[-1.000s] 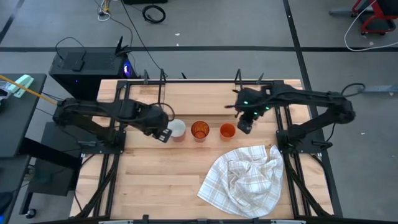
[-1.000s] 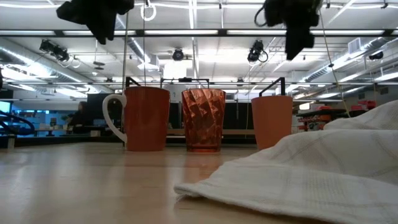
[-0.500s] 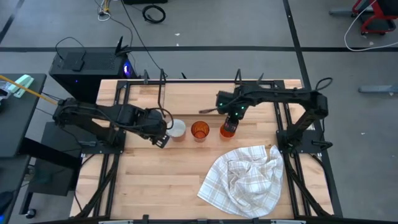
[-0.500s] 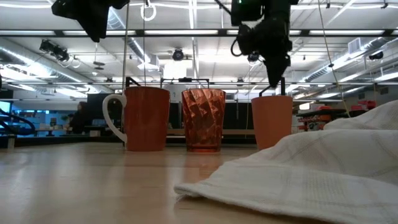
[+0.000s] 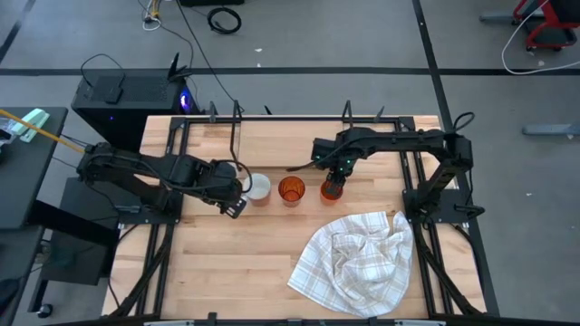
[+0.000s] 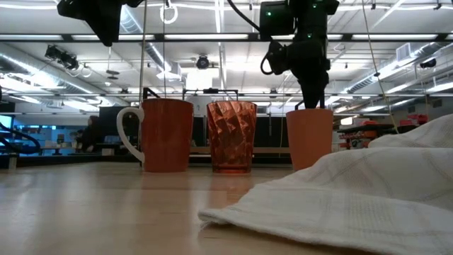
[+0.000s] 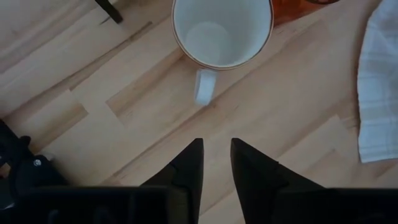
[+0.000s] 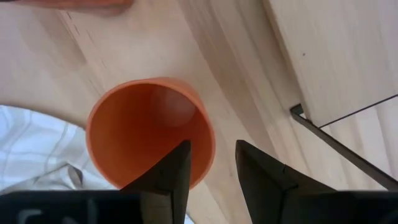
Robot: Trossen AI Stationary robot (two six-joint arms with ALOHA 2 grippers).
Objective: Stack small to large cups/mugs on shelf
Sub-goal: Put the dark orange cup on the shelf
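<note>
Orange plastic marks the smallest cup, which is stood upright on the table at the right end of a row with the tumbler and the white mug, the shelf lying just behind. The right gripper is held directly above it, slightly parted fingers set astride the rim wall, nothing clamped yet. The left gripper is kept beside the mug's handle, narrowly parted and empty.
</note>
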